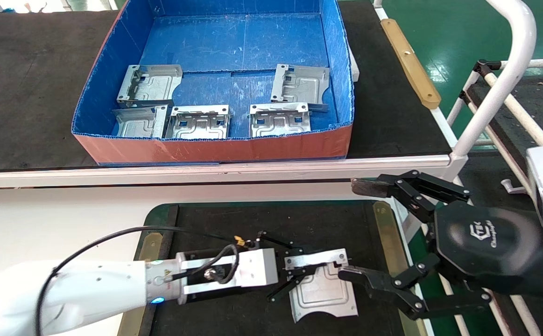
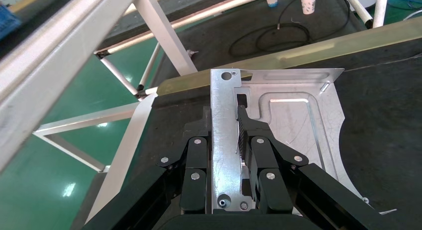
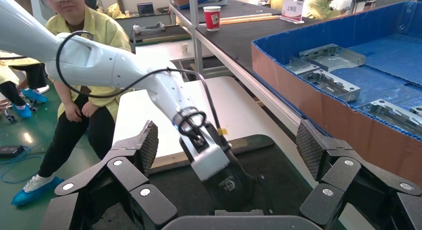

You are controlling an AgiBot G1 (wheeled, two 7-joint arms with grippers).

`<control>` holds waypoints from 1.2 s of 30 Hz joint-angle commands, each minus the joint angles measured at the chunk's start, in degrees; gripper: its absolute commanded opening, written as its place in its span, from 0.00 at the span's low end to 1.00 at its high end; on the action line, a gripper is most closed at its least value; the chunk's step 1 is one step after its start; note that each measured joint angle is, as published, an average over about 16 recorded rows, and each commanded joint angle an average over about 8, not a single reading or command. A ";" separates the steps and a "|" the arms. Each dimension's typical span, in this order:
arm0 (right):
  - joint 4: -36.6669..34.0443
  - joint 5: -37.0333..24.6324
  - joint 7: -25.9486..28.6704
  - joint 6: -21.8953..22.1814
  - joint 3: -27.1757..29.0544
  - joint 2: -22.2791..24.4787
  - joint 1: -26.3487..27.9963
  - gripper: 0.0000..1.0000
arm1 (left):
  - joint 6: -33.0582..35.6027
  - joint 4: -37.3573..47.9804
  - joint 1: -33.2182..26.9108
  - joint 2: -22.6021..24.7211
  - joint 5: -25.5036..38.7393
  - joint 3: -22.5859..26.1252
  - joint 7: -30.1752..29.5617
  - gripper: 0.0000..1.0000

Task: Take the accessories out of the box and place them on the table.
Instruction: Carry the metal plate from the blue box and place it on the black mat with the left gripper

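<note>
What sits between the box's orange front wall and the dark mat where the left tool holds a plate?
Head view: only the bench's white front rail and bare white tabletop lie between the box and the mat. The left tool grips the plate.

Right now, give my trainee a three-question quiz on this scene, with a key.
1. How many plates lie in the box?
2. True or false: the left gripper is shut on a plate's bent edge over the table.
3. The right gripper is: A) shut on a plate, B) open beside the table's right edge, C) inside the box.

Key: 1. five; 2. true; 3. B
</note>
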 commanded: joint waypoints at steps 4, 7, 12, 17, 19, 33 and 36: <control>0.00 0.00 0.00 0.00 0.00 0.00 0.00 1.00 | 1.93 8.71 -2.86 4.52 0.29 0.29 4.05 0.00; 0.00 0.00 0.00 0.00 0.00 0.00 0.00 1.00 | 2.88 13.97 -4.58 6.97 0.30 0.28 6.44 0.00; 0.00 0.00 0.00 0.00 0.00 0.00 0.00 1.00 | 3.98 21.86 -7.10 10.58 0.09 0.11 10.06 0.00; 0.00 0.00 0.00 0.00 0.00 0.00 0.00 1.00 | 4.25 27.28 -8.75 12.85 -0.49 0.16 12.88 0.00; 0.00 0.00 0.00 0.00 0.00 0.00 0.00 1.00 | 4.01 28.39 -9.16 13.28 -0.85 0.38 13.53 0.00; 0.00 0.00 0.00 0.00 0.00 0.00 0.00 1.00 | 1.18 26.25 -10.64 13.96 -4.62 4.62 12.86 0.00; 0.00 0.00 0.00 0.00 0.00 0.00 0.00 1.00 | 0.29 25.45 -10.46 13.95 -5.49 5.99 12.41 0.00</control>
